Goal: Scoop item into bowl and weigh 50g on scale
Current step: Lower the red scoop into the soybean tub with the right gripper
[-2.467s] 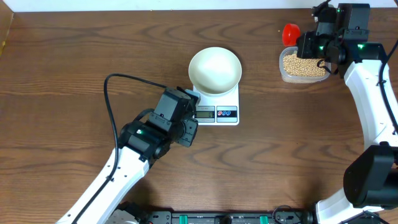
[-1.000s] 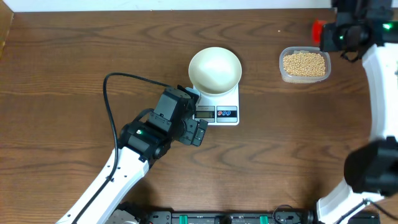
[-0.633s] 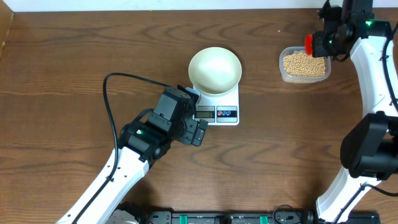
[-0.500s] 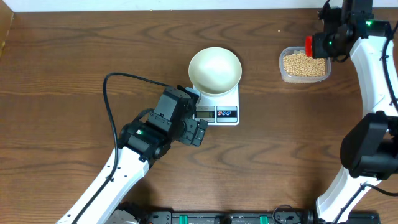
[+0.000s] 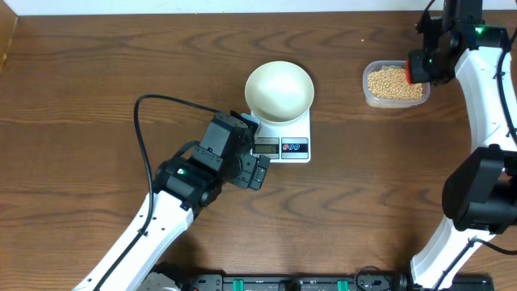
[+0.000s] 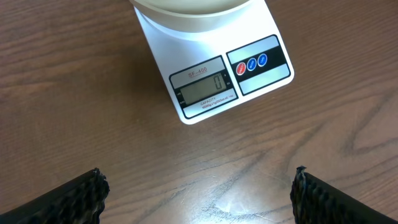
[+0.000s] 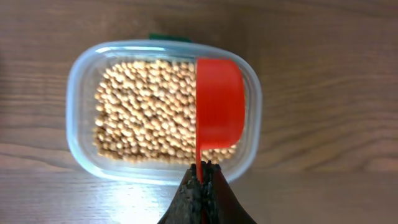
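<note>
The cream-white bowl (image 5: 279,91) stands empty on the white scale (image 5: 284,137), whose display (image 6: 205,89) reads 0. Tan beans (image 7: 149,112) fill a clear plastic tub (image 7: 84,149) at the far right of the table. My right gripper (image 7: 200,177) is shut on the thin handle of a red scoop (image 7: 219,106), whose cup hangs over the right side of the tub, above the beans. My left gripper (image 6: 199,196) is open just in front of the scale, with only bare table between its fingers (image 6: 74,199).
A black cable (image 5: 144,129) loops over the table left of the scale. The tub (image 5: 395,84) sits near the table's back edge, next to the right arm's white link (image 5: 485,105).
The right gripper has come forward and down with the red scoop, from the back edge to over the tub's right side. The left arm has not moved.
</note>
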